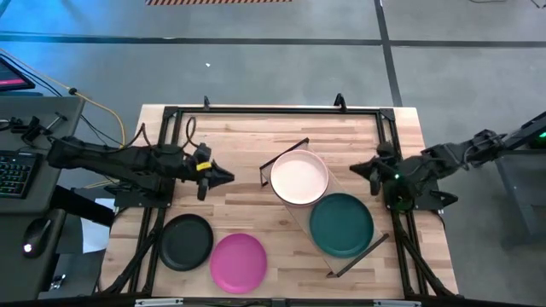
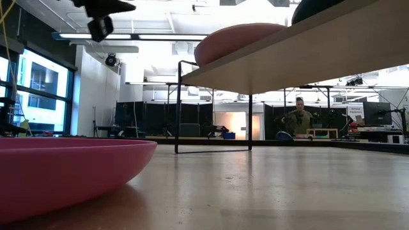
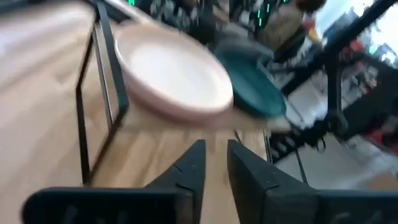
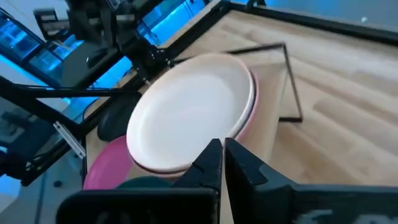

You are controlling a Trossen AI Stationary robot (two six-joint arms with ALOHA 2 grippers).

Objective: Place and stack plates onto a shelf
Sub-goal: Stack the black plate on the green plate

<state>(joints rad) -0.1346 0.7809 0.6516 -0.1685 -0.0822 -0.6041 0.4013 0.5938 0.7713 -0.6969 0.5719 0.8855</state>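
The shelf (image 1: pixel 296 213), a light wood board on thin dark end frames, stands slantwise on the table. A cream plate (image 1: pixel 299 176) lies on a light pink plate (image 4: pixel 249 109) at the board's far end. A dark green plate (image 1: pixel 341 223) lies on its near end. The black plate (image 1: pixel 186 241) and the magenta plate (image 1: pixel 238 261) sit flat on the table near its near edge. No pale teal plate shows. My left gripper (image 1: pixel 229 177) hovers left of the shelf, slightly open and empty. My right gripper (image 1: pixel 360 169) hovers right of the cream plate, shut and empty.
A dark metal frame (image 1: pixel 256 111) borders the table's far and side edges. Bare wood lies between my left gripper and the shelf and along the far side. A keyboard (image 1: pixel 15 170) and mouse sit off the table's left. A person (image 2: pixel 299 120) stands far off in the room.
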